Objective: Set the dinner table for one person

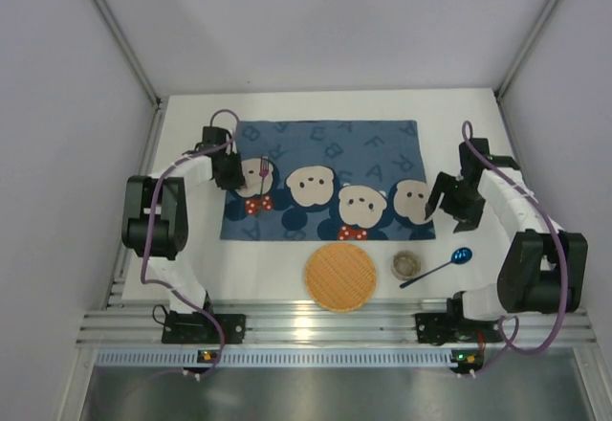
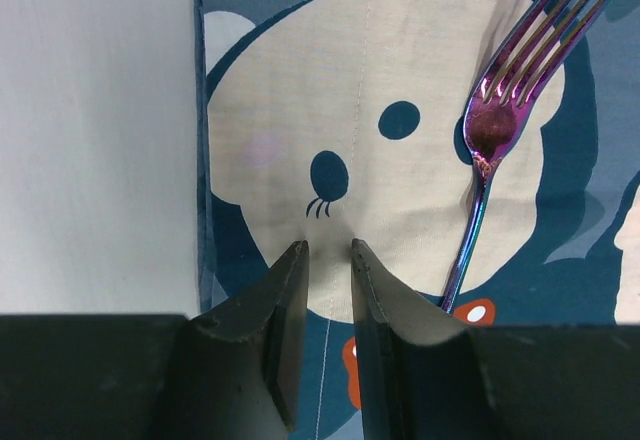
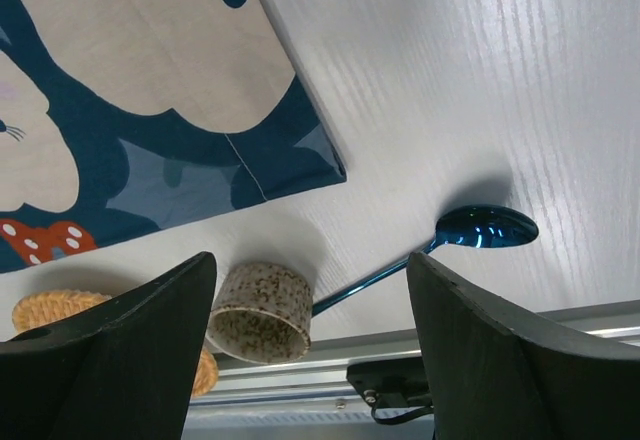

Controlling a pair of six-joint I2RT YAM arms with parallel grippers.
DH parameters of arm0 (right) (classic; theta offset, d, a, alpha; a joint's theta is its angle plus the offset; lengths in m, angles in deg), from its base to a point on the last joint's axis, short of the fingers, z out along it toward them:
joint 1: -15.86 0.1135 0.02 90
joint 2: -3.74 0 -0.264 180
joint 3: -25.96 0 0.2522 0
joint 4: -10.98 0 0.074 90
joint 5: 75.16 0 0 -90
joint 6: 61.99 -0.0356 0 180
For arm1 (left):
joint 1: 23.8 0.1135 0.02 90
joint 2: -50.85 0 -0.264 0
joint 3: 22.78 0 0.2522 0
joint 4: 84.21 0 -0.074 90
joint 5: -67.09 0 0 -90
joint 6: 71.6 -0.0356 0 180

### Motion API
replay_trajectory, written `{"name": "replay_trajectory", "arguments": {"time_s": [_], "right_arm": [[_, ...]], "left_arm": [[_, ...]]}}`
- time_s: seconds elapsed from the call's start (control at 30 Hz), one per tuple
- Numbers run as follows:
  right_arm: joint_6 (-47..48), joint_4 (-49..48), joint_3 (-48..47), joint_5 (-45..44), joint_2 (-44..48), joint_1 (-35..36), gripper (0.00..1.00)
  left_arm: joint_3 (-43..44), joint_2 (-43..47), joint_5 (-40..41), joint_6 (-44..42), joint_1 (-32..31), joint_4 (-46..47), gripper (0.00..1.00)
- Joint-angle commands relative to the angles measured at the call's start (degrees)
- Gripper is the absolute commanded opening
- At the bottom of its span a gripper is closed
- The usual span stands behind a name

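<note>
White laminate makes up the dinner table, whose surface runs under both arms, with a blue bear-print mat spread across its middle.

Done: an iridescent fork lies flat on the mat's left part.

Outstanding, in my judgement: the woven round plate, speckled cup and blue spoon sit off the mat on bare surface near the arm bases, not yet arranged. The task looks under halfway.

The left gripper hovers just beside the fork, jaws nearly together with a narrow gap, holding nothing. The right gripper hangs above cup and spoon, jaws wide apart and empty.

Obscured: the fork's handle end is cut off behind a jaw in the left wrist view. The cup's contents cannot be made out.
</note>
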Motion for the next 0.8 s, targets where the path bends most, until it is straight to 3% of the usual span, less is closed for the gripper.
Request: {"name": "replay_trajectory", "arguments": {"time_s": [0.0,0.17,0.3,0.47,0.77], "right_arm": [[-0.4,0.7,1.3,1.2,2.6,1.5,0.78],[-1.4,0.5,3.6,1.4,3.7,5.1,0.78],[-1.9,0.6,4.5,2.5,4.3,7.7,0.78],[-3.0,0.5,6.4,2.5,4.8,11.4,0.78],[-4.4,0.5,11.0,3.5,8.0,15.5,0.71]], "left_arm": [[-4.3,1.3,0.4,-0.9,1.1,-4.0,0.29],[-5.5,3.3,0.2,-1.4,1.6,-4.1,0.31],[-3.4,4.4,-0.1,-1.9,1.6,-5.1,0.38],[6.1,2.0,0.0,-3.3,1.7,-9.8,0.39],[14.0,2.8,-1.0,-2.4,1.7,-13.7,0.39]]}}
